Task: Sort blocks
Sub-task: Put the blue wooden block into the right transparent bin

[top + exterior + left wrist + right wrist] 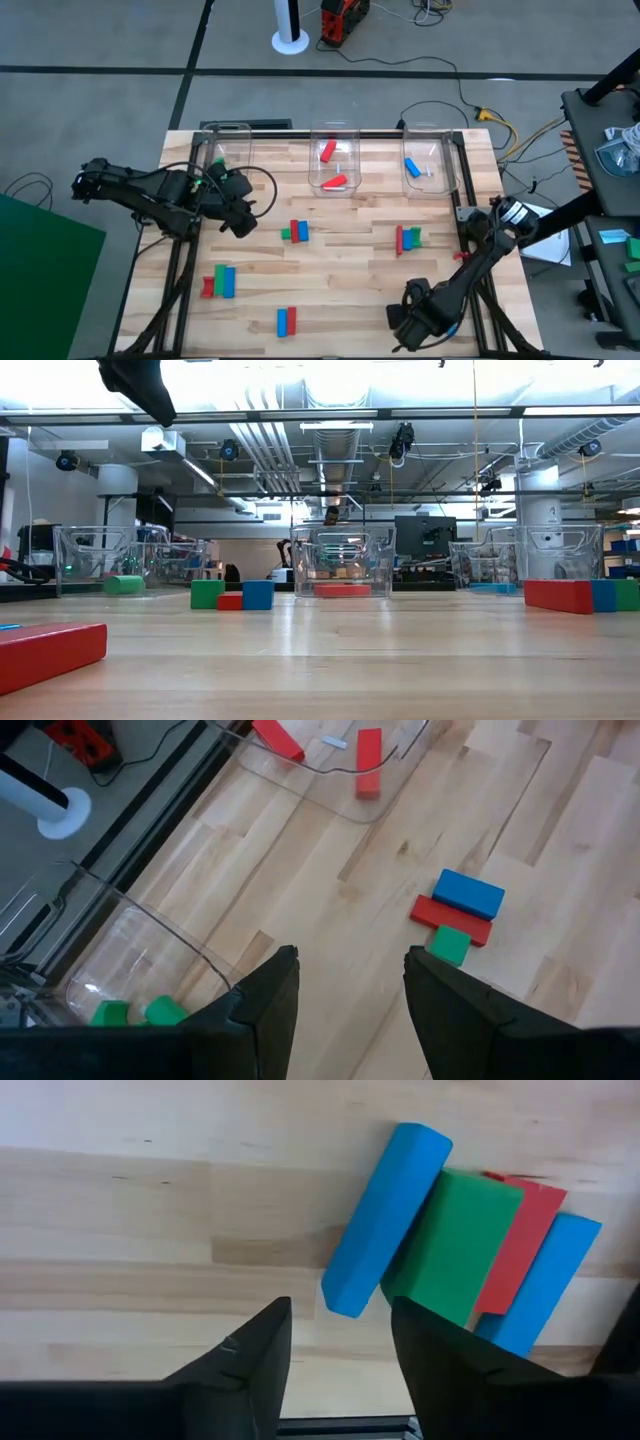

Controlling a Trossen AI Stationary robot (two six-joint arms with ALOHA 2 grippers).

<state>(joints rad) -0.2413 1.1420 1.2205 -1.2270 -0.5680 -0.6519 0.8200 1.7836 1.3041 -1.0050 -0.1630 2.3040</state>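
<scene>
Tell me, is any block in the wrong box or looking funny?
No block sits in a wrong bin: green blocks in the left bin, red blocks in the middle bin, a blue block in the right bin. Nothing looks askew: in the right wrist view a blue bar lies flat in line with its cluster.

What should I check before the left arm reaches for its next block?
1. Left gripper open and empty: ok.
2. Right gripper open and empty: ok.
3. Green blocks lie inside the left bin: ok.
4. Middle bin holds only red blocks: ok.
5. Blue block ahead of the left gripper free of neighbours: not ok, it touches a red block.
6. Table free of loose blocks: not ok.
</scene>
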